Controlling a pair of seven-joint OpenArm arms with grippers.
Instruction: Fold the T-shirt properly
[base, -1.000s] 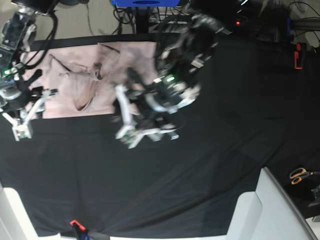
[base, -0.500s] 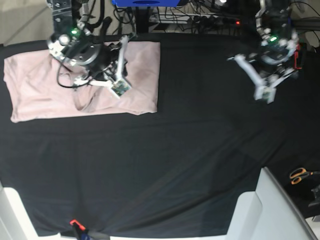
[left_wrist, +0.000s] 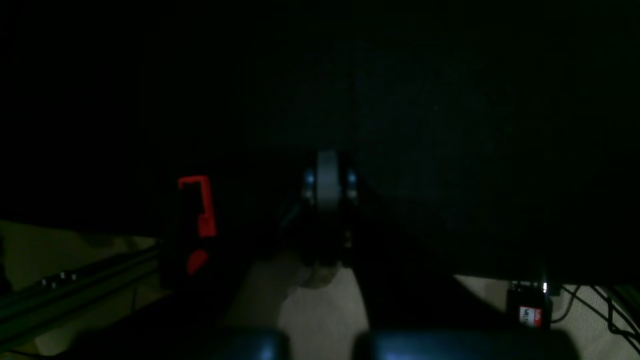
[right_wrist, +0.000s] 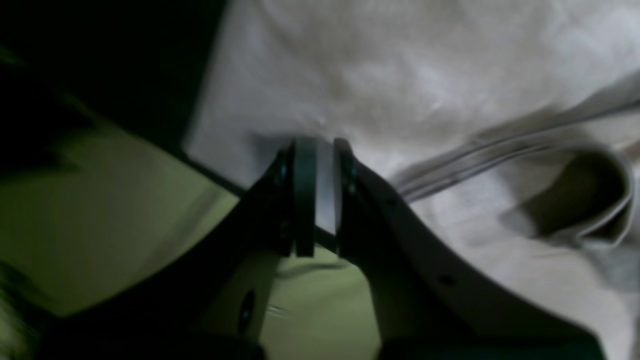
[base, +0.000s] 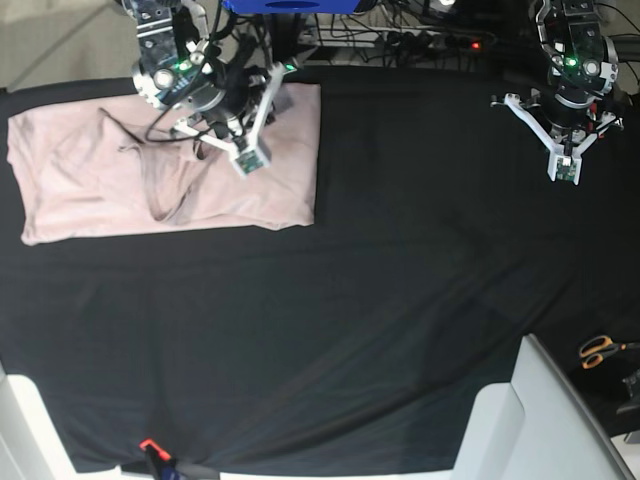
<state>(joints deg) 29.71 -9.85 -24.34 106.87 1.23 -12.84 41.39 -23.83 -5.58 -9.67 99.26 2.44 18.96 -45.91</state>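
Observation:
The pale pink T-shirt (base: 80, 170) lies as a wide rectangle on the black table cloth (base: 380, 300) at the back left, with a creased loop of hem near its middle. My right gripper (base: 246, 160) hovers over the shirt's right part. In the right wrist view its fingers stand almost together, with only a thin slit between them and nothing gripped, above the T-shirt (right_wrist: 400, 75). My left gripper (base: 565, 172) is far off at the back right over bare cloth. In the dark left wrist view the left gripper (left_wrist: 327, 175) has its fingers pressed together.
Orange-handled scissors (base: 598, 350) lie at the right edge beside a white bin (base: 540, 420) at the front right. A small red clamp (base: 150, 447) grips the cloth's front edge. Another red clamp (left_wrist: 197, 205) sits at the table edge near my left gripper. Cables run along the back.
My left arm swung from the shirt's right end out to the back right. My right arm moved from the left edge onto the shirt. Both grippers closed, and the shirt lies much as before.

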